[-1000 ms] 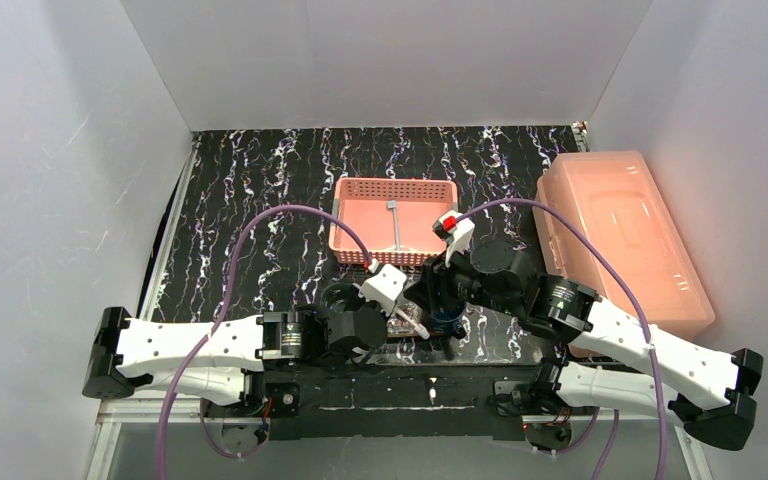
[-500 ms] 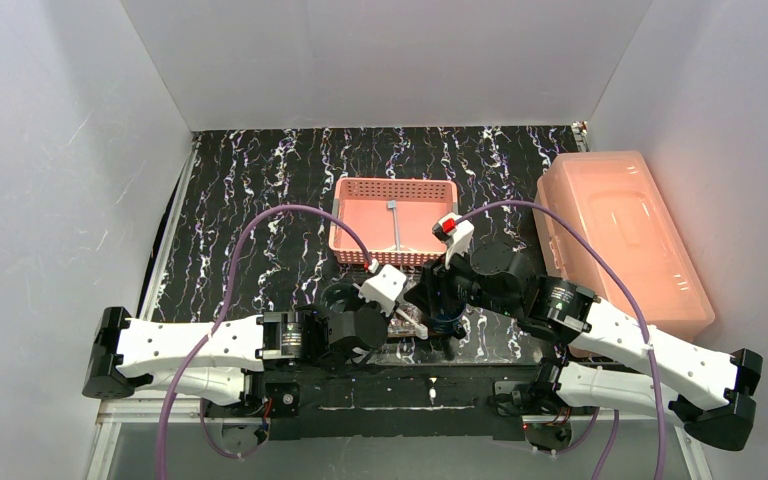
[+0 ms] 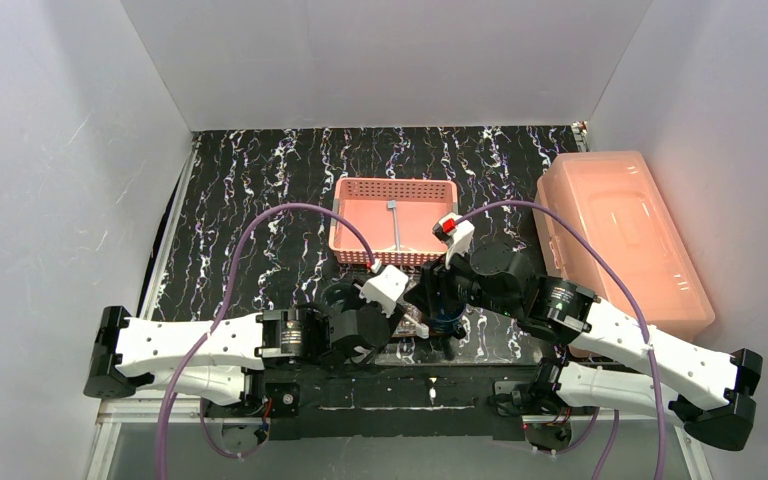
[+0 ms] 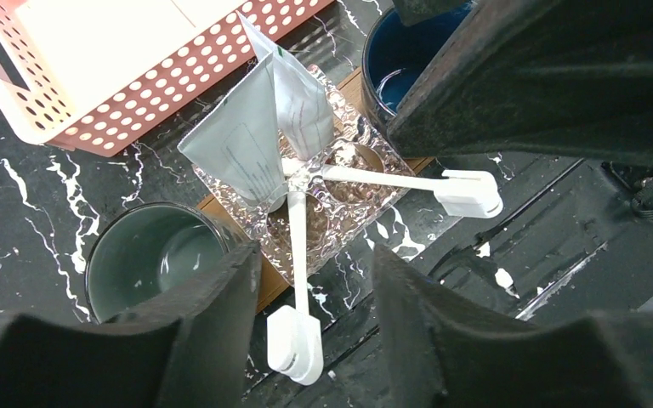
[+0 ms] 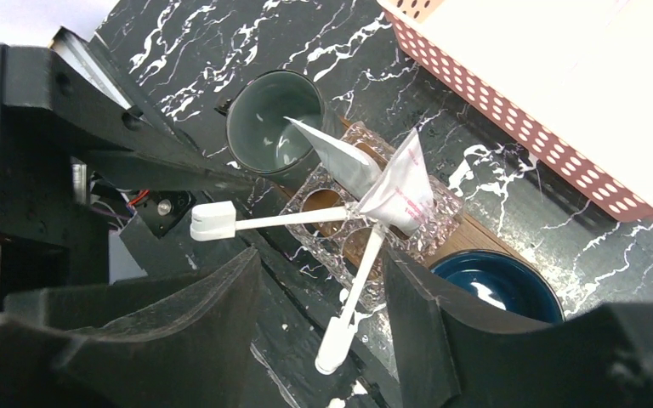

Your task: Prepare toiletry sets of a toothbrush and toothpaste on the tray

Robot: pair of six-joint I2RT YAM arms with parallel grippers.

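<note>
Left wrist view puts the left gripper (image 4: 316,268) above the near edge of the tray (image 4: 354,83), jaws spread wide and gripping nothing, one white toothbrush (image 4: 296,246) lying in the gap below. On the brown tray sit a grey-green cup (image 4: 149,255) at the left end, a crinkled clear holder (image 4: 340,212) with two toothpaste tubes (image 4: 247,144) at the middle, and a blue cup (image 4: 408,51) at the right end. Beside it, the right gripper (image 5: 319,272) hangs over the same holder, also wide open and empty
</note>
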